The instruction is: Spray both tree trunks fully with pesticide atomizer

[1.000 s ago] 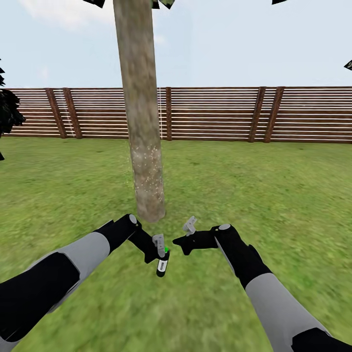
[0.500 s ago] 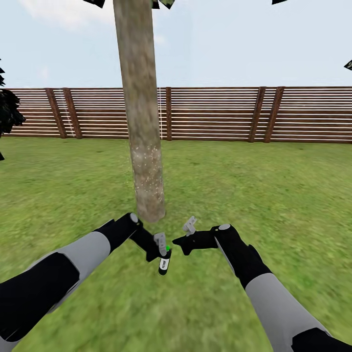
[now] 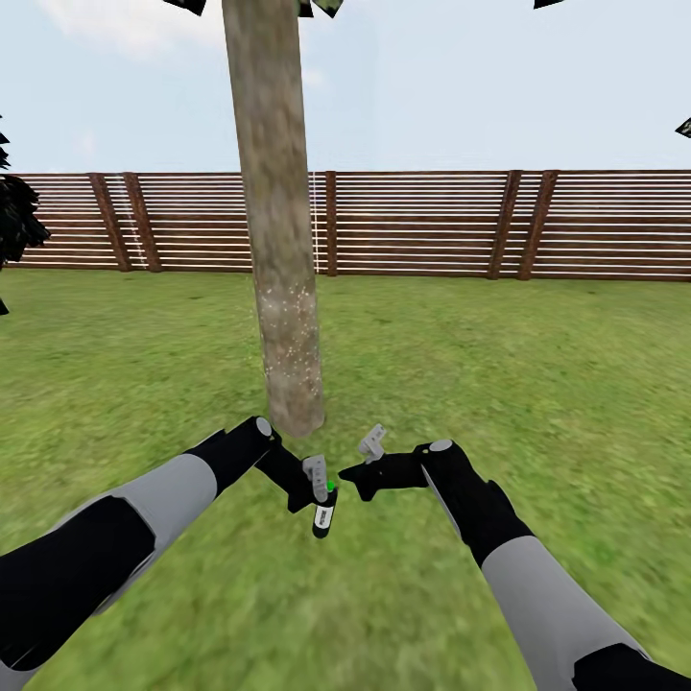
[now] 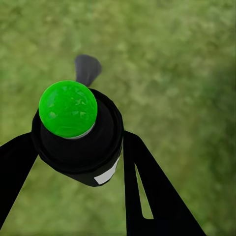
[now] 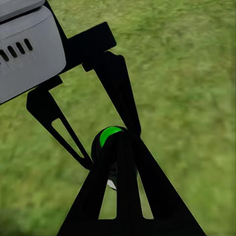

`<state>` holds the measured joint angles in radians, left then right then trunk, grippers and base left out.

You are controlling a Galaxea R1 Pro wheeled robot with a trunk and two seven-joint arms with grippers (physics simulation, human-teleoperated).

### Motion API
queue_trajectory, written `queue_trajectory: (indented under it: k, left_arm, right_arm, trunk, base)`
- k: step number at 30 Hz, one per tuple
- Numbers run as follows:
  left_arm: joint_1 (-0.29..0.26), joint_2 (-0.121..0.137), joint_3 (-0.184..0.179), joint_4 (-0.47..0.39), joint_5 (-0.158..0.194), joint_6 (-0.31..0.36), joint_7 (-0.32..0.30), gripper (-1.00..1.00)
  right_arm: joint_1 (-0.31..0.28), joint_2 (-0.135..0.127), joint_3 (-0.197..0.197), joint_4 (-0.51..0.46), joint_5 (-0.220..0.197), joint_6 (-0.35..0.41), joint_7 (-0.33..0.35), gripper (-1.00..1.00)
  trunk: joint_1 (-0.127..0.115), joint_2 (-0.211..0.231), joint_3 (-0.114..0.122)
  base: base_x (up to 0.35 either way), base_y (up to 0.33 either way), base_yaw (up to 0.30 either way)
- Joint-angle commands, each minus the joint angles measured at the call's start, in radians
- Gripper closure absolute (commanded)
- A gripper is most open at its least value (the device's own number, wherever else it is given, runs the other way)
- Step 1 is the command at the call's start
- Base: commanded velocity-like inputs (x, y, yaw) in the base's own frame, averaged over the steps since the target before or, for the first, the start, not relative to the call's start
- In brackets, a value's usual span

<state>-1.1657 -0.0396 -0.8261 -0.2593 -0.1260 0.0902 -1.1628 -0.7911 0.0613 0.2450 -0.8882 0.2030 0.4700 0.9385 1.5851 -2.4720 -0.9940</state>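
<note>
In the head view, the left end effector [image 3: 316,477] clamps the small black pesticide atomizer with a green dot [image 3: 323,514] at lower centre of the frame, above the mottled green grass floor [image 3: 537,384] and just below the thick grey-brown tree trunk [image 3: 278,240], whose lower bark carries fine white pesticide specks [image 3: 288,321]; the right end effector [image 3: 369,459] sits just beside it to the right, its spread unclear here, before the brown slatted fence [image 3: 422,224]. The left wrist view shows the atomizer [image 4: 78,132] at centre left, gripped between dark fingers [image 4: 147,191]. In the right wrist view, the right end effector [image 5: 118,196] at lower centre appears narrow, with the green dot [image 5: 110,135] just beyond it.
</note>
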Motion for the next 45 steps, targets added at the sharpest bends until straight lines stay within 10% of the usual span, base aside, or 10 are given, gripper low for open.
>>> queue_trajectory:
  k: [1, 45]
  left_arm:
    - [0.000, 0.000, 0.007, -0.001, -0.008, 0.010, -0.006, 1.00]
    - [-0.002, 0.001, 0.010, -0.026, -0.005, 0.009, -0.006, 1.00]
  right_arm:
    - [0.000, 0.000, -0.001, -0.001, 0.006, 0.006, 0.005, 1.00]
    - [0.000, 0.000, 0.000, -0.001, 0.006, 0.006, 0.005, 1.00]
  trunk:
    - [0.000, 0.000, -0.001]
    - [0.000, 0.000, -0.001]
  base:
    - [0.000, 0.000, 0.000]
    - [0.000, 0.000, 0.000]
